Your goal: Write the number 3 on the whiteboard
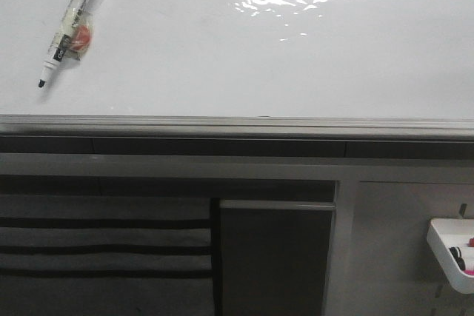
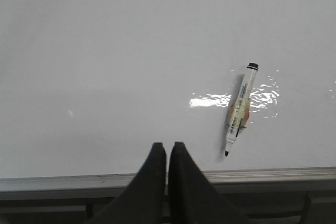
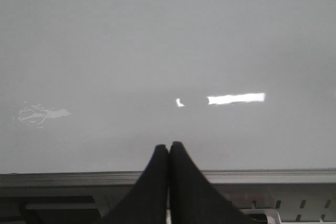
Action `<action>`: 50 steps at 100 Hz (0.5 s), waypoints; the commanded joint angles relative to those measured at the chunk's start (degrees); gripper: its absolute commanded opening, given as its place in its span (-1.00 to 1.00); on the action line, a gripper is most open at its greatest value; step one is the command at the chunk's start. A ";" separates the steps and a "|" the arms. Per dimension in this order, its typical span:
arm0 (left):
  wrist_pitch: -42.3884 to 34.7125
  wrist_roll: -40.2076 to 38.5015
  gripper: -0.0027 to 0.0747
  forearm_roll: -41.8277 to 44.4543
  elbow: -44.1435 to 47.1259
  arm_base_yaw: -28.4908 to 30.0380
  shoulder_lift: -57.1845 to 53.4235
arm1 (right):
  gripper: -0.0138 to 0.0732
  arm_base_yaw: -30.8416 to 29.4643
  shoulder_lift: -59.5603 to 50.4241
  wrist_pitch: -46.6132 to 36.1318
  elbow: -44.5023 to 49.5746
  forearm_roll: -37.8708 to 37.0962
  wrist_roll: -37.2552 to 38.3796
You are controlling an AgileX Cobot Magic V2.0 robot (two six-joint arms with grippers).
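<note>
Both jaws closed, empty; the marker (image 1: 69,26) on the whiteboard (image 1: 222,57) bears a label seemingly too blurred to read.

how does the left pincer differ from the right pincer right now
The black left pincer has the white black-capped marker pen lying on the board ahead of it; the black right pincer faces only bare board. Both are shut, empty, and sit over the grey edge strip of the glossy white whiteboard.
</note>
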 commanded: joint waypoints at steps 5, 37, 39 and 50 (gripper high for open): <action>-4.73 0.07 -0.98 -0.42 -1.90 -0.29 1.00 | -0.84 -0.32 1.13 -5.13 -1.76 -0.83 -0.65; -4.73 0.07 -0.09 1.06 -1.90 -0.29 1.00 | 0.16 -0.32 1.27 -5.13 -1.76 -0.95 -0.65; -4.73 0.07 0.04 1.06 -1.90 -0.29 1.00 | 0.24 -0.32 1.27 -5.13 -1.76 -0.95 -0.65; -5.67 0.07 0.44 1.06 -1.90 -0.29 1.00 | 0.44 -0.32 1.27 -5.13 -1.76 -0.95 -0.65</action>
